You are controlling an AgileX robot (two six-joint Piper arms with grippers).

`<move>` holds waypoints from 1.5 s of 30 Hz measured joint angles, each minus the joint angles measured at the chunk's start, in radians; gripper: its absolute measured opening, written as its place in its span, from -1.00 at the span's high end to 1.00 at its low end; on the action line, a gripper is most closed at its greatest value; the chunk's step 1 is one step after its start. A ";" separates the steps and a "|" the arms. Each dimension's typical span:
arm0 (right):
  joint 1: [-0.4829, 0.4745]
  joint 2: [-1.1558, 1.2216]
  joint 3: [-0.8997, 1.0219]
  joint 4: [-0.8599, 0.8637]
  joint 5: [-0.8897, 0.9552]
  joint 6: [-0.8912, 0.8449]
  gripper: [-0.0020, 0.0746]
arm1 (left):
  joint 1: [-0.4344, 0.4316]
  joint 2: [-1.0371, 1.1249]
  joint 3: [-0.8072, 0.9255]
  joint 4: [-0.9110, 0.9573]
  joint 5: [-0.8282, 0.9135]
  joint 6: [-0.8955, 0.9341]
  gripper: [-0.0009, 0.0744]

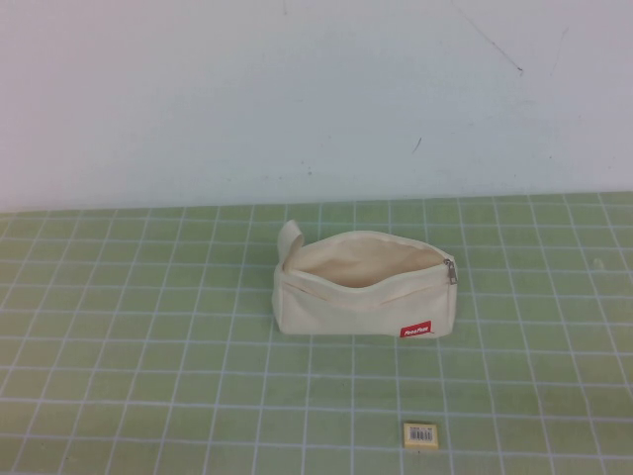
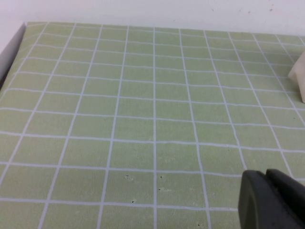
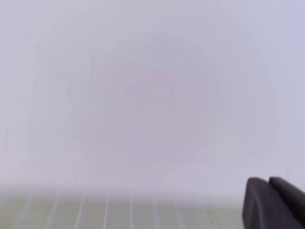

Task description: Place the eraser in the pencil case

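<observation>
While the green grid mat (image 1: 148, 327) lay under everything, the pencil case (image 1: 361, 287) sat unzipped, well ahead of both grippers. The eraser (image 1: 420, 432) lay apart, nearer the robot. The left gripper (image 2: 274, 200) hovered over bare mat; the right gripper (image 3: 276, 202) faced the white wall (image 3: 143, 95). Both were closed.
</observation>
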 joint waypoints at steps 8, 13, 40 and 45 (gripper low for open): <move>0.000 0.000 0.000 0.009 -0.494 0.000 0.95 | 0.000 0.000 0.000 0.000 0.000 0.000 0.98; 0.000 -0.004 0.000 0.135 -0.565 0.023 0.95 | 0.000 0.000 0.000 0.000 0.000 0.000 0.98; 0.000 0.806 -1.034 0.422 0.871 -0.569 0.95 | 0.000 0.000 0.000 0.000 0.000 0.000 0.98; 0.024 1.095 -1.037 0.613 1.010 -0.799 0.95 | 0.000 0.000 0.000 0.000 0.000 0.000 0.98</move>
